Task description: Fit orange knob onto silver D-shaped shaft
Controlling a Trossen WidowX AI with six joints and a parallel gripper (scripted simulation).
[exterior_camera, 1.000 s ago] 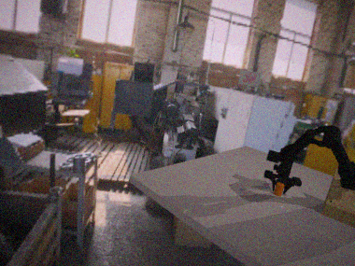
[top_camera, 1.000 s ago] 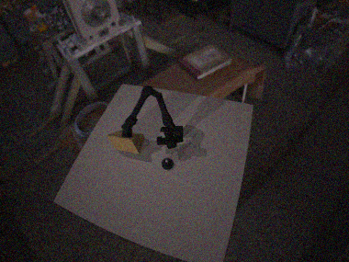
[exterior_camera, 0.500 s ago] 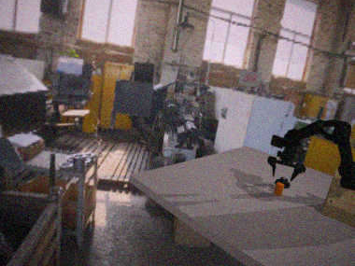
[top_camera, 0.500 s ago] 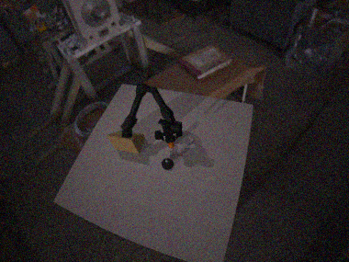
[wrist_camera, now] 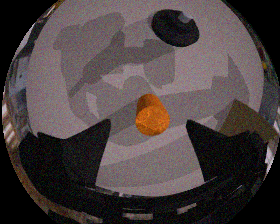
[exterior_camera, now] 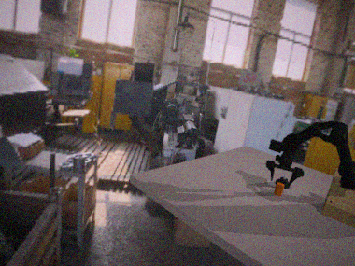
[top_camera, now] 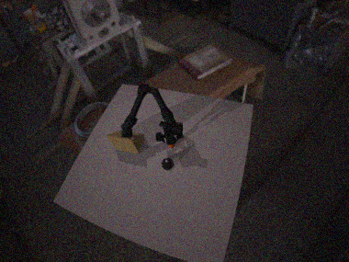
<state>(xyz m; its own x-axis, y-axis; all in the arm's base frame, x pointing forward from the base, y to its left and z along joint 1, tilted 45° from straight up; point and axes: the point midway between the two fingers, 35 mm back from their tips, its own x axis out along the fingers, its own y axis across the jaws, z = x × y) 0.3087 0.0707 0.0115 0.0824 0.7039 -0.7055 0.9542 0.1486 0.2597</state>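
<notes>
The orange knob (top_camera: 171, 146) (exterior_camera: 279, 189) (wrist_camera: 152, 117) stands upright on the table, beside the pedestal and off the shaft. Its underside and hole are hidden. My gripper (exterior_camera: 279, 180) (wrist_camera: 150, 123) is open and empty, above the knob, with one finger to each side of it in the wrist view. The round black pedestal (top_camera: 167, 164) (wrist_camera: 172, 30) is at the top right of the wrist view and in front of the gripper in the top view. The silver shaft (wrist_camera: 185, 17) shows as a small pale stub; its flat side cannot be made out.
The pale table top (top_camera: 197, 203) (exterior_camera: 187, 185) carries the arm's shadows. The yellowish wooden block (top_camera: 125, 142) (exterior_camera: 343, 203) (wrist_camera: 247, 120) is at the arm's base. A brown bench with a book stands beyond the table in the top view.
</notes>
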